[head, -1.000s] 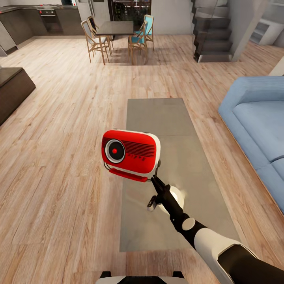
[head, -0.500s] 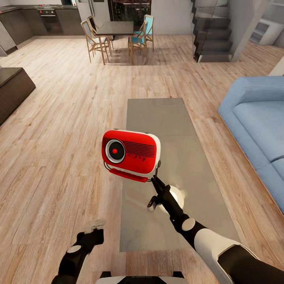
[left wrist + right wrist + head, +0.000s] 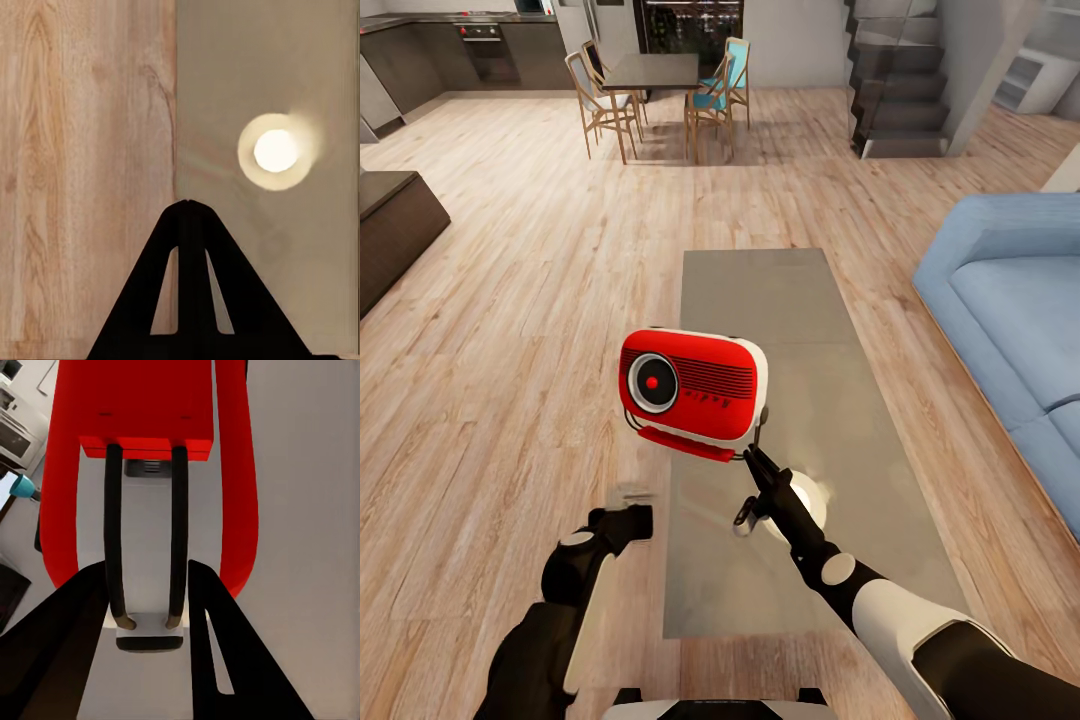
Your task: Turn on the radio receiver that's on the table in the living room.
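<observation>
Black fingers of the left end effector (image 3: 632, 520), pressed together, hover below-left of the small red white-rimmed radio receiver (image 3: 693, 387). The right end effector (image 3: 750, 455) pinches its thin handle, lifting it above the glossy grey surface (image 3: 830, 400). Best advance the closed tip squarely at the round dial, right arm steady.

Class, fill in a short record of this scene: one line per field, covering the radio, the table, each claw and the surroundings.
radio receiver: red, white rim, held up above the table, dial facing the camera
table: long, grey, glossy, lamp glare on top
right claw: shut on the radio's thin handle
left claw: shut, holding nothing, at the table's left edge
sofa: blue, right of the table
floor: wood planks
</observation>
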Robot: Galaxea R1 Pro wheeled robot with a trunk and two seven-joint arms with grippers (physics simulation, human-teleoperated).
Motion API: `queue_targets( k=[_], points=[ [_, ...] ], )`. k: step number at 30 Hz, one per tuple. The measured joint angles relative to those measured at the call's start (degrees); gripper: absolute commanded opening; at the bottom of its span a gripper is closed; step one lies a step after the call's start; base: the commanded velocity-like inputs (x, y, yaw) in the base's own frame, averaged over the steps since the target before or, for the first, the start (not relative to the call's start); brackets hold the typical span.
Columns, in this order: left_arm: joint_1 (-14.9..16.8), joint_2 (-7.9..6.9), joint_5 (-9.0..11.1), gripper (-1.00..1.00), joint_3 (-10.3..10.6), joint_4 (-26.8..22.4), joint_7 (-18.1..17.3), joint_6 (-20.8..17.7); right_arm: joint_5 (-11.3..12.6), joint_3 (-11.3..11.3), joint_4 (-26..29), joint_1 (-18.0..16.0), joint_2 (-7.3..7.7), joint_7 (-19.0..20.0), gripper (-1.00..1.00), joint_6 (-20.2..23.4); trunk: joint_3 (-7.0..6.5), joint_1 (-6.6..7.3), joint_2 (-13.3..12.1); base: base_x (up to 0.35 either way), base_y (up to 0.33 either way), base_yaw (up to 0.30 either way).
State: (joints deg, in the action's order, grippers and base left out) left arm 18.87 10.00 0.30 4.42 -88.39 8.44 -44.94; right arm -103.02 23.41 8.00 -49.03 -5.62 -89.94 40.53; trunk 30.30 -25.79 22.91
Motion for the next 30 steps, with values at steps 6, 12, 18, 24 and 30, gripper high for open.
queue_targets(
  k=[6, 12, 18, 24, 30],
  points=[
    [1.54, 0.0, 0.11, -1.0, 0.14, -0.49, -0.08, -1.11, 0.02, -0.02, -0.06, 0.01, 0.0, 0.0, -1.0, 0.12, 0.0, 0.0, 0.0, 0.0, 0.0, 0.0],
    [3.2, 0.0, 1.27, -1.0, 0.16, -0.23, -0.54, -1.29, 0.02, -0.01, -0.54, 0.01, 0.09, 0.0, -1.0, 0.38, 0.0, 0.0, 0.0, 0.0, 0.0, 0.0],
    [4.74, 0.0, 6.5, -1.0, 0.15, -0.46, -4.17, -1.25, 0.0, 0.02, -1.47, 0.0, 0.5, 0.0, -1.0, 0.5, 0.0, 0.0, 0.0, 0.0, 0.0, 0.0],
    [6.05, 0.0, 10.18, -1.0, -0.14, -0.55, -9.95, -1.13, 0.02, 0.12, -2.16, 0.01, 1.61, 0.0, -1.0, 0.53, 0.0, 0.0, 0.0, 0.0, 0.0, 0.0],
    [6.73, 0.0, 11.63, -1.0, -0.36, -0.56, -11.79, -1.12, 0.04, 0.25, -2.43, 0.01, 2.9, 0.0, -1.0, 0.51, 0.0, 0.0, 0.0, 0.0, 0.0, 0.0]
  ],
)
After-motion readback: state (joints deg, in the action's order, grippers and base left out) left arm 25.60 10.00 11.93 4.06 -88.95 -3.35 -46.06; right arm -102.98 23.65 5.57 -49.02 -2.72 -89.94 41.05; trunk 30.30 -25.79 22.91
